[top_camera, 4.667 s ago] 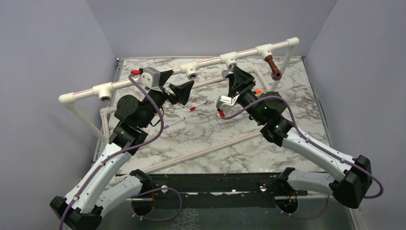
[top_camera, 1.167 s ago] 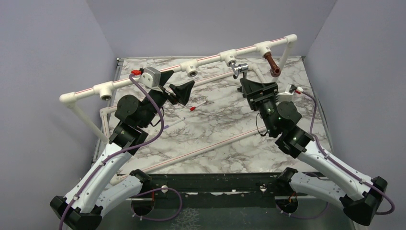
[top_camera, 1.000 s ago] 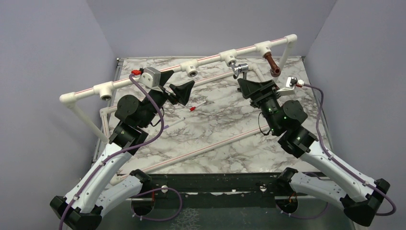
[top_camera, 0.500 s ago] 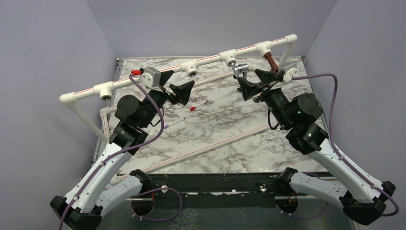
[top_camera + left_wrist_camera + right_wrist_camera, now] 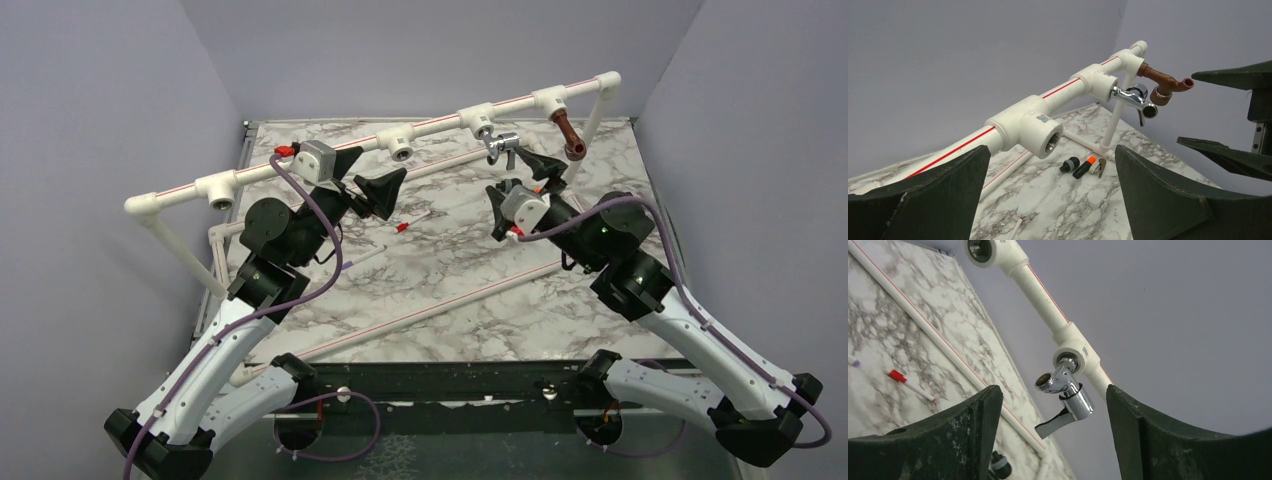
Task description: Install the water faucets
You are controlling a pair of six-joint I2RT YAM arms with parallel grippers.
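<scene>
Rolling right tool, seemingly straddling chrome faucet

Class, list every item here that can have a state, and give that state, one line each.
chrome faucet: fitted into the white pipe, not gripped
reddish-brown faucet: fitted into the white pipe near its right end
middle tee socket: empty
left tee socket: empty
left gripper: open, holding nothing
right gripper: open, facing the chrome faucet, not touching it

No readable text — just illegible printed marks on some white tees.
</scene>
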